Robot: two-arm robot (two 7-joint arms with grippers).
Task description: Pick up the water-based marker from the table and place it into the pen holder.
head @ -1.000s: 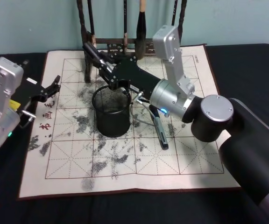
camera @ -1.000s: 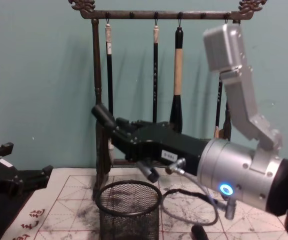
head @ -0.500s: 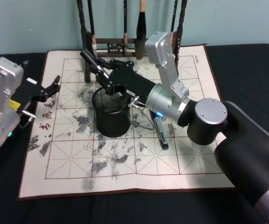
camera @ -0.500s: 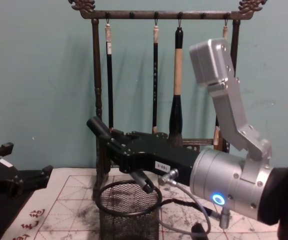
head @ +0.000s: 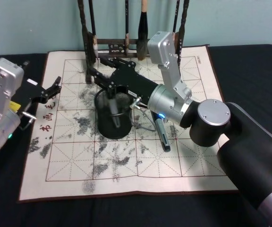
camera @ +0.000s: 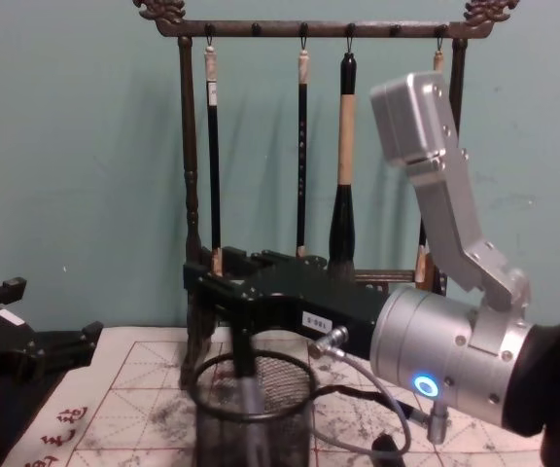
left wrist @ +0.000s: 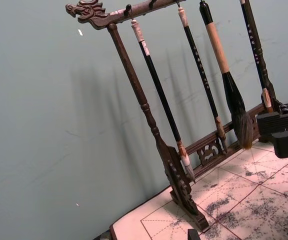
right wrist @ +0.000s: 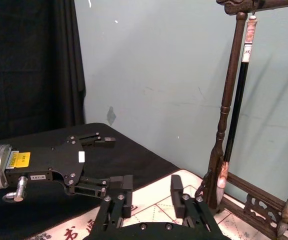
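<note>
The black wire-mesh pen holder (head: 103, 126) (camera: 290, 420) stands mid-mat. A grey water-based marker (head: 113, 107) (camera: 247, 389) stands blurred and near upright inside it, its top at the rim. My right gripper (head: 98, 66) (camera: 220, 277) (right wrist: 151, 192) hovers just above and behind the holder, open, with nothing between its fingers (right wrist: 176, 189). My left gripper (head: 53, 89) (right wrist: 109, 162) rests open at the mat's left edge, away from the holder.
A tall dark wooden rack (head: 86, 35) (camera: 191, 195) (left wrist: 154, 135) of hanging calligraphy brushes stands at the back of the mat, close behind my right gripper. Another grey pen (head: 162, 133) lies on the ink-stained grid mat (head: 126, 165), right of the holder.
My right gripper, which held the marker tilted over the holder, has opened. The marker has dropped from its fingers into the pen holder. The left arm has not moved.
</note>
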